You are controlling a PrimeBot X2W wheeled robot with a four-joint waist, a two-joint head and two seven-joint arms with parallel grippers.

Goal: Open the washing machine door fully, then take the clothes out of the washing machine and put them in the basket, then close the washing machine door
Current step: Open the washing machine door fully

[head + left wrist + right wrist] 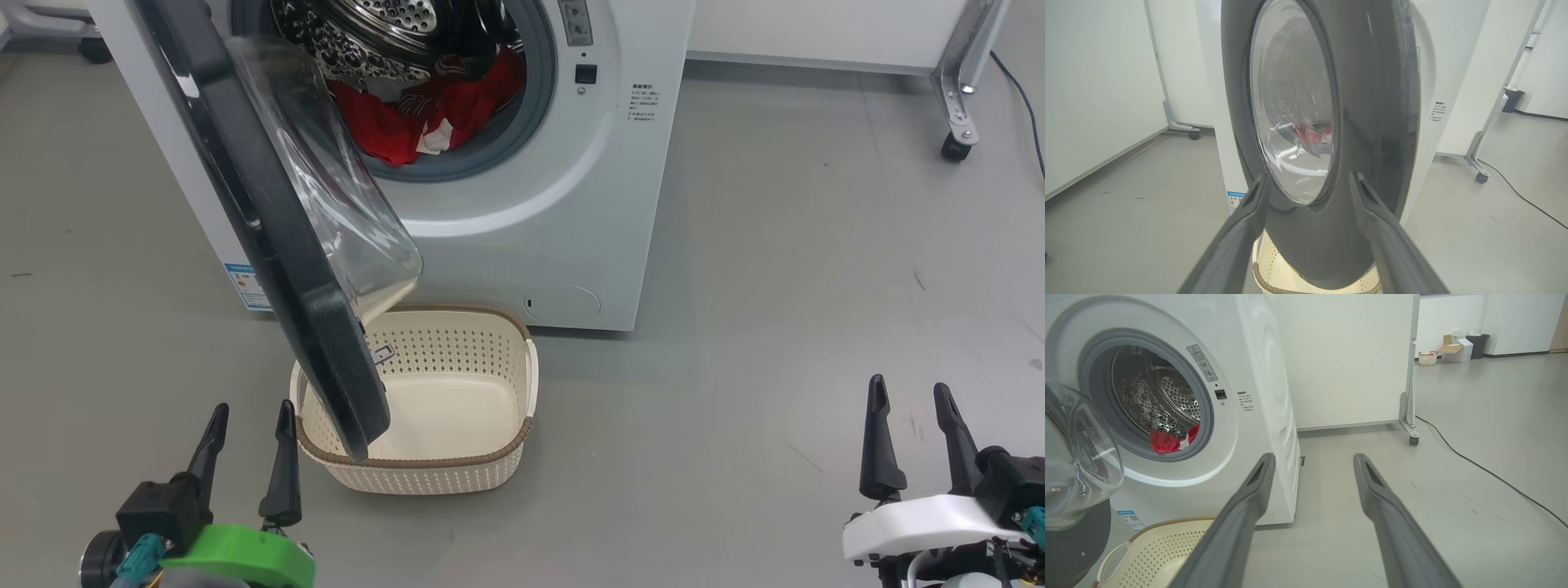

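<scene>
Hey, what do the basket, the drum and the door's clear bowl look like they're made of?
Basket: cream plastic by the look, matte, moulded perforated walls, with a brown woven-look rim. Drum: likely stainless steel, mirror-bright and punched with holes. Door bowl: clear and glossy, glass or clear plastic; cannot tell which.

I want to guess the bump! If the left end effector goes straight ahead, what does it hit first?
Probably the washing machine door: its black rim and glass sit right ahead of the open left end effector. How near it is, I can't tell.
</scene>
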